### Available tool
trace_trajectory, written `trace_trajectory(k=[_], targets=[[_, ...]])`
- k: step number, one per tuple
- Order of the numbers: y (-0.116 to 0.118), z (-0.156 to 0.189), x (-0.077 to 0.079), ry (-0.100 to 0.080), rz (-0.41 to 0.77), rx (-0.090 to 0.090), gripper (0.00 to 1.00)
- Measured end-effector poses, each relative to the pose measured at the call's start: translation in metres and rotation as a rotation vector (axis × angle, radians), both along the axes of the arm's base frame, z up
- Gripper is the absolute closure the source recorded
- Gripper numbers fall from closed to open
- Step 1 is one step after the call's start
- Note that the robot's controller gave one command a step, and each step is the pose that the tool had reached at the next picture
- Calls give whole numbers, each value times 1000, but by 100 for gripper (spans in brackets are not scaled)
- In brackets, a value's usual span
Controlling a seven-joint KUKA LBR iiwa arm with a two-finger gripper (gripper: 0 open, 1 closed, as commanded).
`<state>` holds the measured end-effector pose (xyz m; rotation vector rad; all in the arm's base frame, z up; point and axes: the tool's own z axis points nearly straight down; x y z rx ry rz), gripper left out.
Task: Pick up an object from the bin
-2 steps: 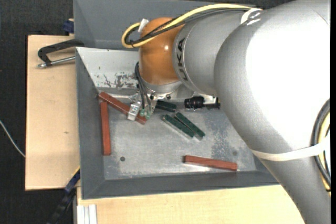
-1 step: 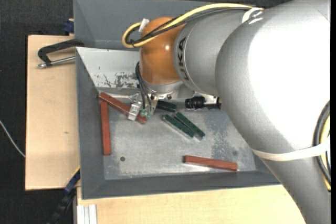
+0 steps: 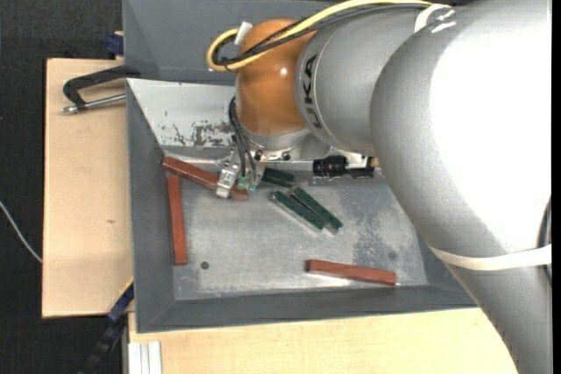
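Note:
My gripper [image 3: 237,179] is low in the bin's upper left part, under the orange wrist cover. It sits right at the right end of a flat red-brown stick [image 3: 188,169] that lies slanted along the back wall. A short dark green piece [image 3: 280,177] lies just right of the gripper. Two dark green sticks [image 3: 307,210] lie side by side, slanted, a little further right and nearer the front.
A second red-brown stick [image 3: 178,223] lies lengthwise along the left wall. A third [image 3: 351,272] rests near the front wall on the right. The arm covers the bin's right and back parts. The grey floor in the middle front is bare.

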<state>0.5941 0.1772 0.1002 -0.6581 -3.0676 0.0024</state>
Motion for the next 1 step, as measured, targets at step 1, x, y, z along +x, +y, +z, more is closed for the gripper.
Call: trace_trajectory(k=[1], targets=[[1, 23, 1, -3, 1, 2, 100]])
